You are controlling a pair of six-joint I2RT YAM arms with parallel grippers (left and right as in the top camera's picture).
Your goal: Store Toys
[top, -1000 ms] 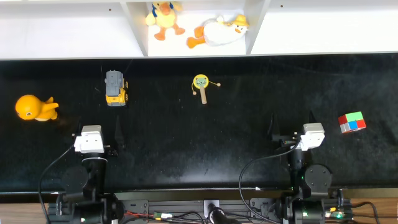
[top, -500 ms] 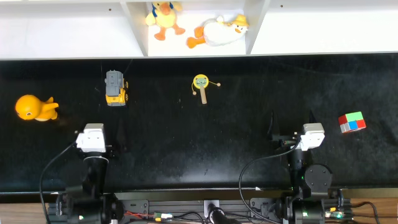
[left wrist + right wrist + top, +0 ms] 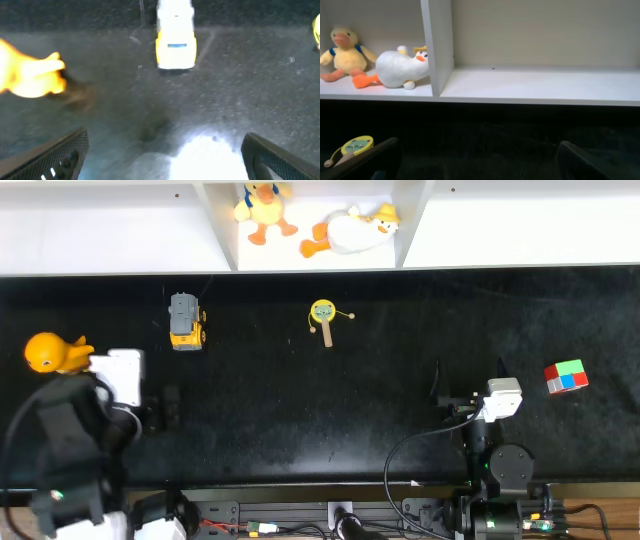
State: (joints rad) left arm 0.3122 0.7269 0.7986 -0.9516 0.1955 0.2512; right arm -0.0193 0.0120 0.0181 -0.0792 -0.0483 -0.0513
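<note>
We judge the toy truck (image 3: 175,42) rigid, light and smooth; grip across its narrow body. Jaws of the left gripper (image 3: 165,150) stand wide apart, the right gripper (image 3: 477,160) likewise.

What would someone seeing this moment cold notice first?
Bright toys dot the black tabletop: an orange duck at far left, a yellow truck near it, a small rattle mid-table, a coloured cube at far right. A yellow plush duck and a white plush duck already lie in the white shelf's middle compartment. The left gripper hangs open short of the truck.
</note>
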